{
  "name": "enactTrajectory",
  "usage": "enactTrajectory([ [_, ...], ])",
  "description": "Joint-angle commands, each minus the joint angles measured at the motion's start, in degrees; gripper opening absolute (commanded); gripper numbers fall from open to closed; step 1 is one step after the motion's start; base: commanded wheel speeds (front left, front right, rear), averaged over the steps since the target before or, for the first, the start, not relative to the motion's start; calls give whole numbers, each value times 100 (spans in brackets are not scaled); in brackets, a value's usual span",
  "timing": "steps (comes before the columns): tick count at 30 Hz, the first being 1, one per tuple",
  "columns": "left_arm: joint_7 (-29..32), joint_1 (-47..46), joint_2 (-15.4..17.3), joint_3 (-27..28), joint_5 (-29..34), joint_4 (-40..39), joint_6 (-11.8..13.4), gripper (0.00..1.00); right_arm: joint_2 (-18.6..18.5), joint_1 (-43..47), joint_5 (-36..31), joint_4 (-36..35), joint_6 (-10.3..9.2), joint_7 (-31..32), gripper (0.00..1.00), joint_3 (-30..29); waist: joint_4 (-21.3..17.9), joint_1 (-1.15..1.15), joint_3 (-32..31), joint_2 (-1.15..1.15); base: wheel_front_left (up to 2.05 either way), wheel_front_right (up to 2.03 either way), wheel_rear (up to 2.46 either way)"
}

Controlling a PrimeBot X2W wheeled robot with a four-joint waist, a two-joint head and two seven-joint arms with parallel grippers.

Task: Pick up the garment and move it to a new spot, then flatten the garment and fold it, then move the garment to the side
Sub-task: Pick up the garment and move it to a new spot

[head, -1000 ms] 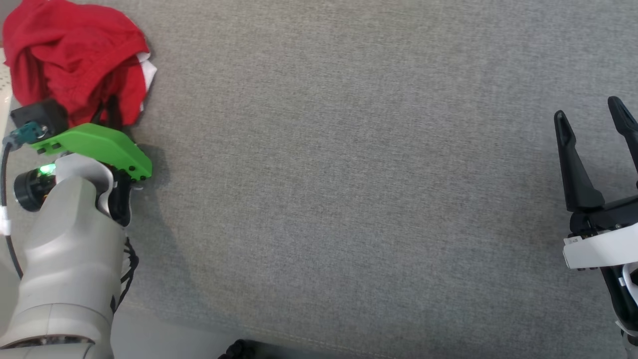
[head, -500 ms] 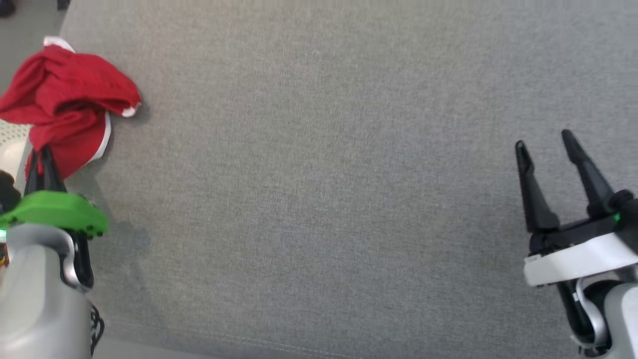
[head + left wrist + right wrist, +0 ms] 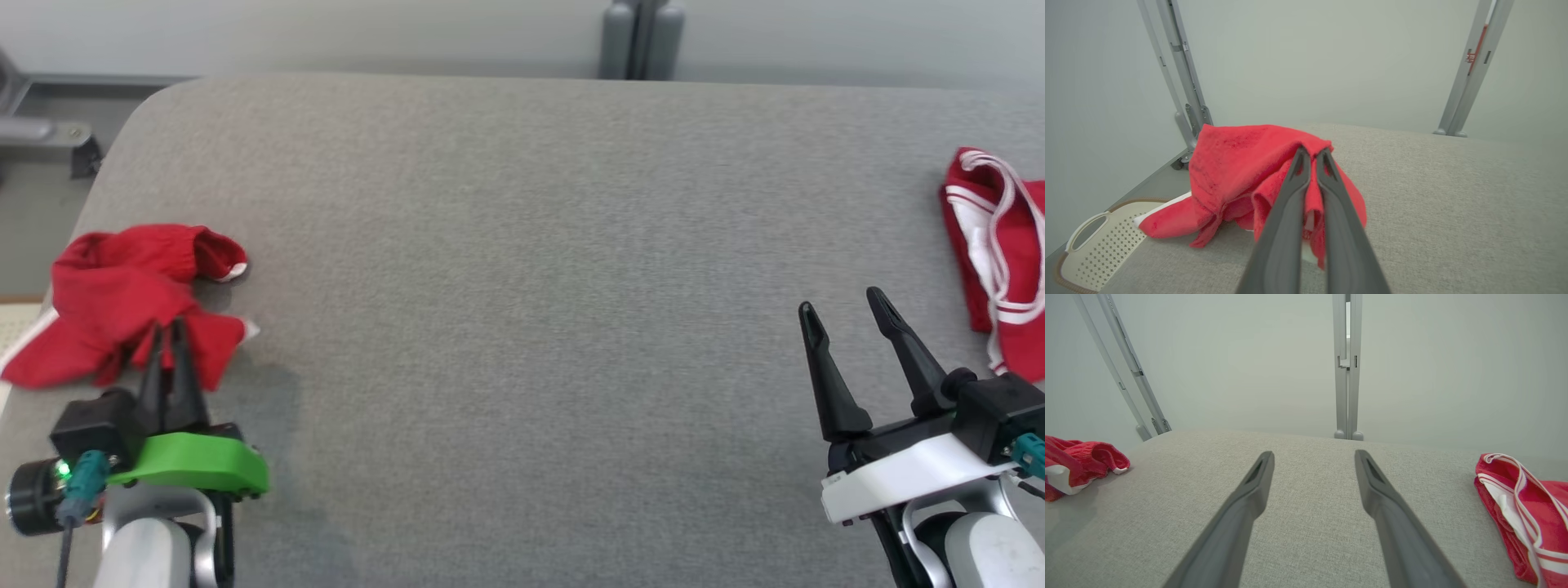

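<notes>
A crumpled red garment (image 3: 122, 282) with white trim lies at the left edge of the grey padded table (image 3: 522, 245). My left gripper (image 3: 167, 328) is shut on a fold at the garment's near side. In the left wrist view its two fingers (image 3: 1312, 152) meet on the top of the red garment (image 3: 1229, 163), which is bunched up around them. My right gripper (image 3: 841, 302) stands open over the table at the lower right with nothing between its fingers. The right wrist view shows the same open gripper (image 3: 1312, 457) and the garment (image 3: 1081, 459) far to the left.
A second red garment with white stripes (image 3: 992, 245) lies at the table's right edge, close to my right gripper. A cream perforated basket (image 3: 1098, 245) sits below the table's left side. Grey frame posts (image 3: 641, 37) stand behind the table.
The head camera has tilted up, so the whole picture has shifted down. My left gripper has closed on the red garment. The right gripper has stayed open.
</notes>
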Motion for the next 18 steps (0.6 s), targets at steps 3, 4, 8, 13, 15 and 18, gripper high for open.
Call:
enactTrajectory([
  [3,221,126,-108,-330,120,-430,-102,0,23,21,6,-30,-9,18,100,29,-748,0,-210,0,0,0,0],
  [4,291,91,-150,-461,155,-538,-162,0,30,-12,5,-38,-9,14,100,30,-883,0,-172,0,0,0,0],
  [8,503,-246,-319,-990,245,-655,-388,0,58,-122,14,-47,-9,-30,100,18,-1399,0,46,0,0,0,0],
  [13,602,-808,-520,-1709,323,-455,-695,0,123,-257,64,9,-9,-160,100,-57,-2016,0,448,0,0,0,0],
  [15,622,-1035,-589,-2061,337,-338,-774,0,171,-304,81,53,-9,-223,100,-83,-2224,0,621,0,0,0,0],
  [18,593,-1292,-632,-2590,223,-37,-848,0,265,-347,147,158,-9,-328,100,-79,-2487,0,837,0,0,0,0],
])
